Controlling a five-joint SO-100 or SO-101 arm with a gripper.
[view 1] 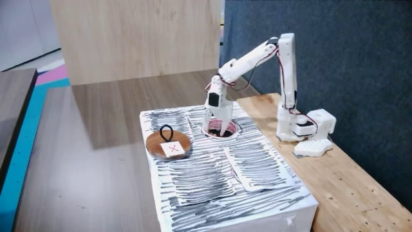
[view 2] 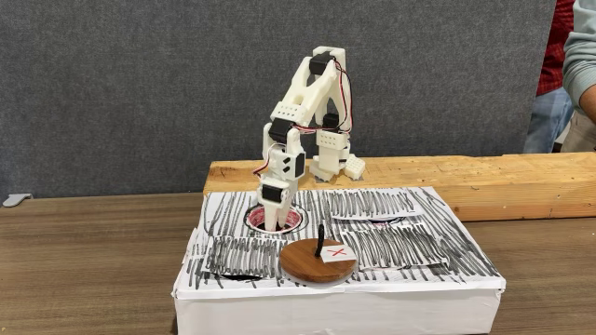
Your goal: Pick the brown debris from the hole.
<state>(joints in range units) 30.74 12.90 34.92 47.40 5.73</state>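
While its white jointed arm (view 1: 257, 58) folds forward from a base on the pale wooden plank (view 1: 347, 174), the white two-finger gripper (view 1: 222, 132) points straight down, fingertips sunk into the round dark hole with a pinkish-red rim (view 1: 233, 131); the jaws are partly open. Tiny brown debris is not discernible inside that opening in both fixed views. Just beside the hole, on the white black-streaked box top (view 2: 410, 242), lies a round brown wooden disc with a white red-X label and black loop (view 2: 319, 261); a fixed view shows a person's sleeve (view 2: 582, 56) at its right edge.
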